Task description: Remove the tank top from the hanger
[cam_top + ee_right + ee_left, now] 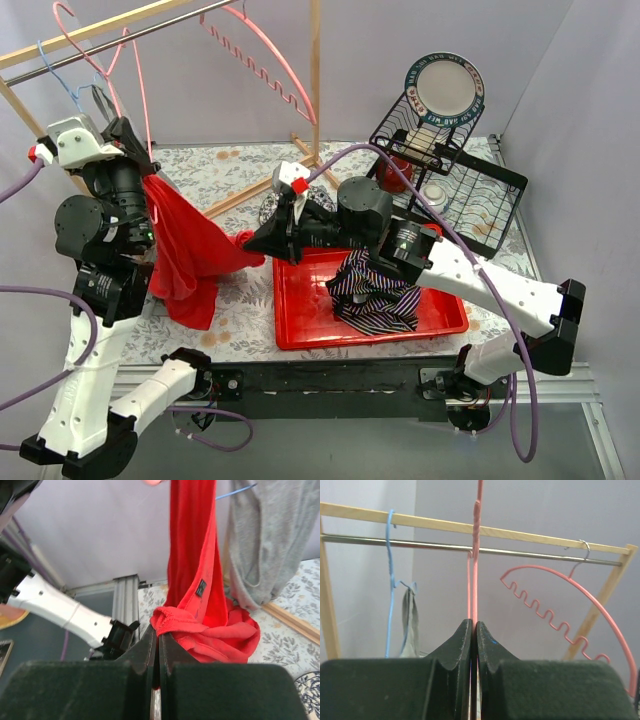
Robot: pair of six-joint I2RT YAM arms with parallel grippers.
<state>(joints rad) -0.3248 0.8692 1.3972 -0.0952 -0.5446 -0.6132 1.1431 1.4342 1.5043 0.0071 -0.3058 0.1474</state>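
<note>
The red tank top [190,255] hangs from a pink wire hanger [140,90] at the left of the clothes rack. My left gripper [138,158] is shut on the hanger's wire, which runs up between the closed jaws in the left wrist view [476,555]. My right gripper [250,243] is shut on a bunched hem of the tank top and holds it out to the right. In the right wrist view the tank top [200,580] hangs down and folds into the shut right gripper [158,630].
A grey garment [265,540] hangs on a blue hanger [390,580] beside the tank top. A second pink hanger [270,60] hangs on the metal rail [520,551]. A red tray [300,330] holds striped clothes [375,290]. A dish rack [480,200] with a plate [445,85] stands back right.
</note>
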